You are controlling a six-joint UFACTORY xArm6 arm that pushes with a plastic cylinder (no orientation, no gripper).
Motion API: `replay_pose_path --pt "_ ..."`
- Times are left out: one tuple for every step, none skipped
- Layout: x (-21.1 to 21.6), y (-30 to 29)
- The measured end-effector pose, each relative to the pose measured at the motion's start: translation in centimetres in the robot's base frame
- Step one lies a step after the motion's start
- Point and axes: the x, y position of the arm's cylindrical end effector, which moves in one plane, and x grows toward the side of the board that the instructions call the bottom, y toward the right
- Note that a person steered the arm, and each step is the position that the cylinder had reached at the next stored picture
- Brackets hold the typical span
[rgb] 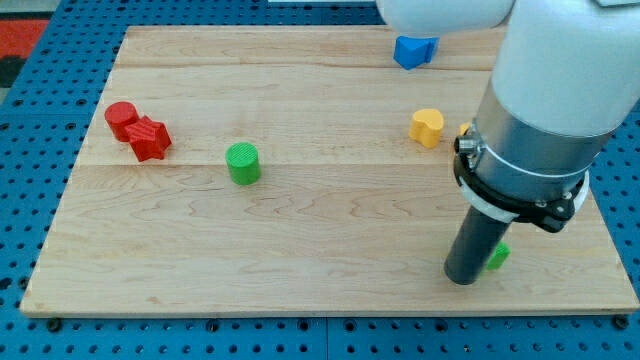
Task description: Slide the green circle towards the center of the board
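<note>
**Green circle left of center, rod far off at lower right**

Green circle [242, 163] stood upright on the table [330, 250], left of the board's middle and apart from every other block.

The table itself was a pale wooden board resting on a blue pegboard surface [30, 140]. The arm's large white and grey body [550, 90] filled the view's upper right, ending in a dark rod. No gripper was fitted, so nothing was clasped or held; my tip [462, 279] rested on the wood near the view's lower right, well apart from the green circle.

A second green block [497, 256], its shape mostly hidden, peeked out just beside the rod on its right; whether it touched the tip could not be told.

A blue block [414, 50] of unclear shape sat at the view's top, partly under the arm. A yellow heart [427, 127] lay right of center, near the arm's body, and a sliver of another yellow piece [464, 130] showed at the arm's edge.

At the view's left, a red cylinder [121, 119] touched a red star [150, 138], the star lying toward the lower right of the cylinder.
</note>
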Motion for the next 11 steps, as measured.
replay_pose_path --pt "0.5 -4.8" --pt "-1.1 -15.8" --pt "-5.4 -22.5" --pt "-10.6 -24.2" --pt "-10.5 -28.2" --pt "-13.9 -24.0" --pt "-14.5 -20.1" --pt "-13.8 -11.2" --pt "-13.7 -10.6" --pt "-14.5 -13.8" --pt "-14.6 -14.2"
